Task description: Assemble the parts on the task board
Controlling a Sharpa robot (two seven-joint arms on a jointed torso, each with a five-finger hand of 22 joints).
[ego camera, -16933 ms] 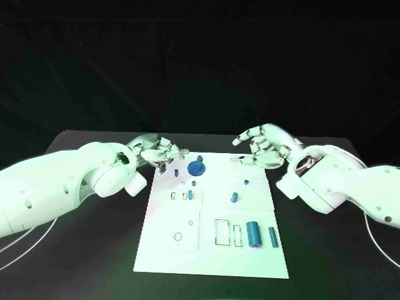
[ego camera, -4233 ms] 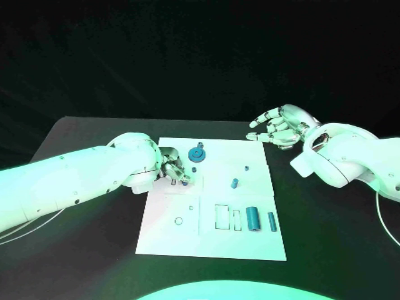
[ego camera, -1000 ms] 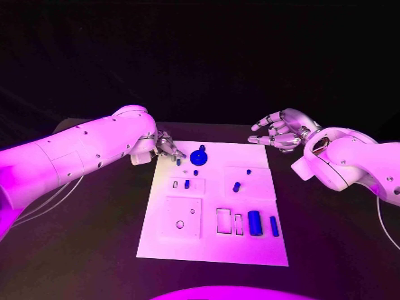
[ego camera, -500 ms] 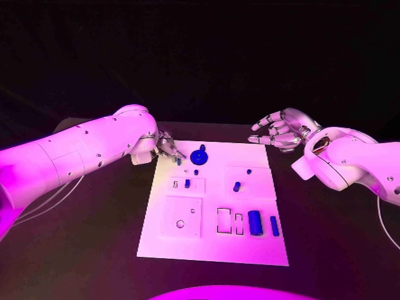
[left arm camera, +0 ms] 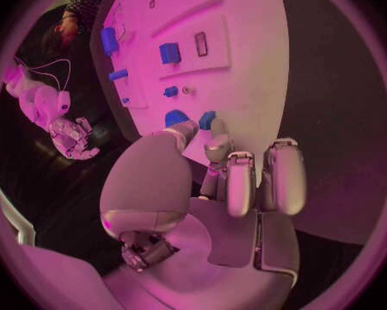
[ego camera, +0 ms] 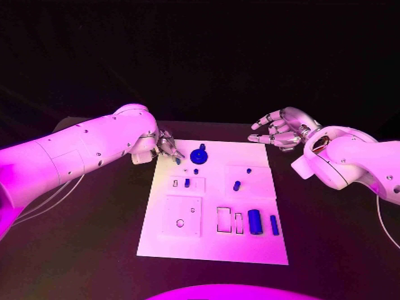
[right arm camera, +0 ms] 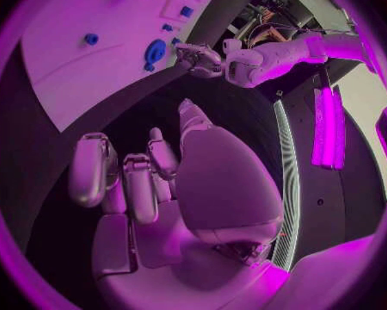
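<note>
The white task board [ego camera: 209, 244] lies in the middle of the black table. A round blue part [ego camera: 199, 156] stands near its far edge, with a small blue peg [ego camera: 177, 160] just left of it. My left hand [ego camera: 167, 147] is at the board's far left corner, thumb and fingertips right at that peg [left arm camera: 208, 120]; a grip cannot be made out. My right hand [ego camera: 281, 130] hovers off the far right corner, fingers loosely apart and holding nothing. Two blue cylinders [ego camera: 255, 222] lie near the board's right edge.
More small blue parts [ego camera: 236, 185] sit mid-board, beside open rectangular slots [ego camera: 224, 220] and a ring hole [ego camera: 179, 223]. A thin cable [ego camera: 47, 200] trails over the table under my left arm. The board's near part holds the two blue cylinders and cut-out outlines.
</note>
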